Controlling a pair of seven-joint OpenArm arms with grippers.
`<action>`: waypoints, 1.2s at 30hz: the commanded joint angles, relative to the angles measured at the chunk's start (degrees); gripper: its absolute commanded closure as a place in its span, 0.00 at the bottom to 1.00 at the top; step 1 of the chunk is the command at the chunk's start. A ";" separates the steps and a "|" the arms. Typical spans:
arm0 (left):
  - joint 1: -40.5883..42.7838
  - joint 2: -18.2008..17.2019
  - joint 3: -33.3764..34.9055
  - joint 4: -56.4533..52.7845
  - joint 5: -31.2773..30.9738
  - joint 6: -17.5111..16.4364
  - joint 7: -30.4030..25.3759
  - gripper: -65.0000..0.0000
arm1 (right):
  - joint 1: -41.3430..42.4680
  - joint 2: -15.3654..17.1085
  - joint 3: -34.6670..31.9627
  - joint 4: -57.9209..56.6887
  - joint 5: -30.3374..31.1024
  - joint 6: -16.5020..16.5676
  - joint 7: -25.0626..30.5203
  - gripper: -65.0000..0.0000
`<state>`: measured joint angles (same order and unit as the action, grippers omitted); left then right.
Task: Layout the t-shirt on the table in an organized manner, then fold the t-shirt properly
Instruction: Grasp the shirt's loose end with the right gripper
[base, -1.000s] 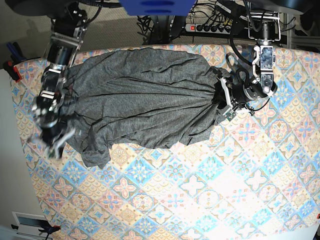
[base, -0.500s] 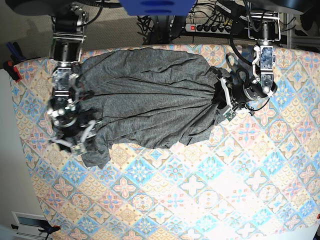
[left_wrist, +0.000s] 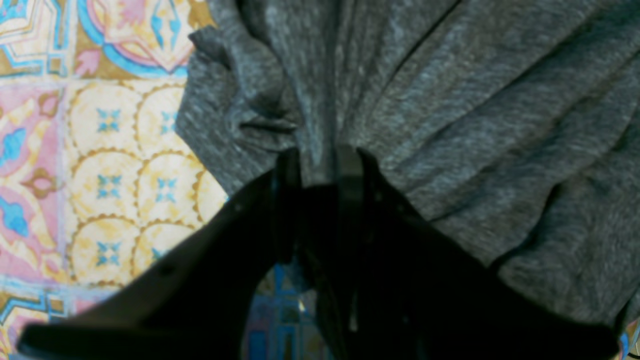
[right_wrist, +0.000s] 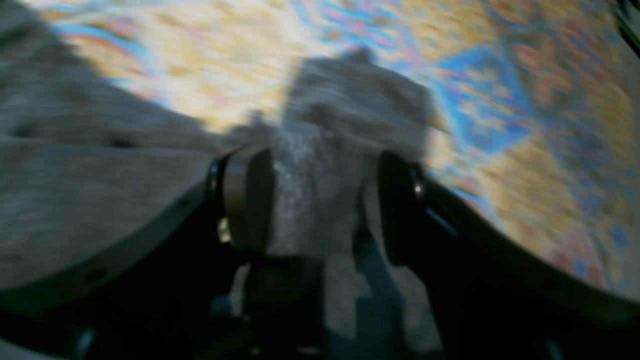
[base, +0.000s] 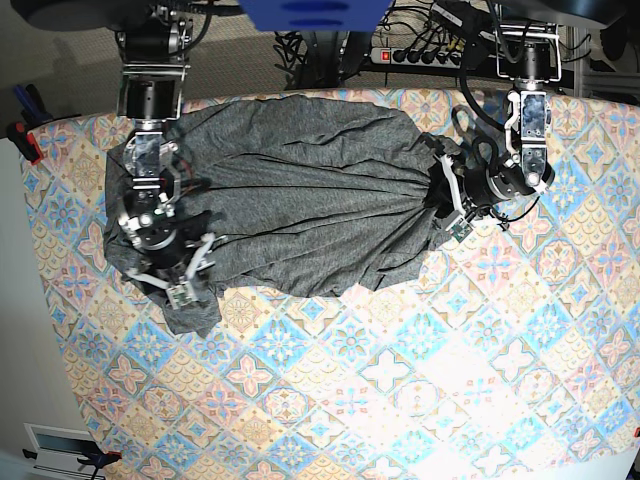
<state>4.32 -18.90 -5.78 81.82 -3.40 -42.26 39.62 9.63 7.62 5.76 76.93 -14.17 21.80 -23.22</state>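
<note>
T-shirt (base: 290, 195) lies across upper half of base frame on table (base: 420, 380), spread w/ long wrinkles, bunched to a point at frame right, loose flap lower left. Layout part-done imo; no fold yet. My left gripper (base: 452, 205): jaws narrow, pinching the bunched t-shirt end. My right gripper (base: 180, 275) over shirt's left edge: jaws wide, cloth btwn them, not clamped.
</note>
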 joint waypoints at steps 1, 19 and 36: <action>2.06 -1.19 0.02 -1.69 11.53 2.26 13.26 0.81 | 1.32 -0.28 -0.09 1.01 0.50 -0.31 1.38 0.51; 1.97 -0.14 0.02 -1.69 11.88 2.26 13.18 0.81 | 1.32 -0.36 -0.09 -2.51 0.50 -0.31 1.38 0.60; 2.06 -0.05 0.02 -1.69 11.88 2.26 13.26 0.81 | 1.05 -0.36 -0.09 0.83 0.42 -0.31 0.76 0.67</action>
<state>4.32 -18.11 -5.93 81.82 -3.05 -42.26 39.88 9.08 6.83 5.52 76.31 -14.35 21.87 -24.01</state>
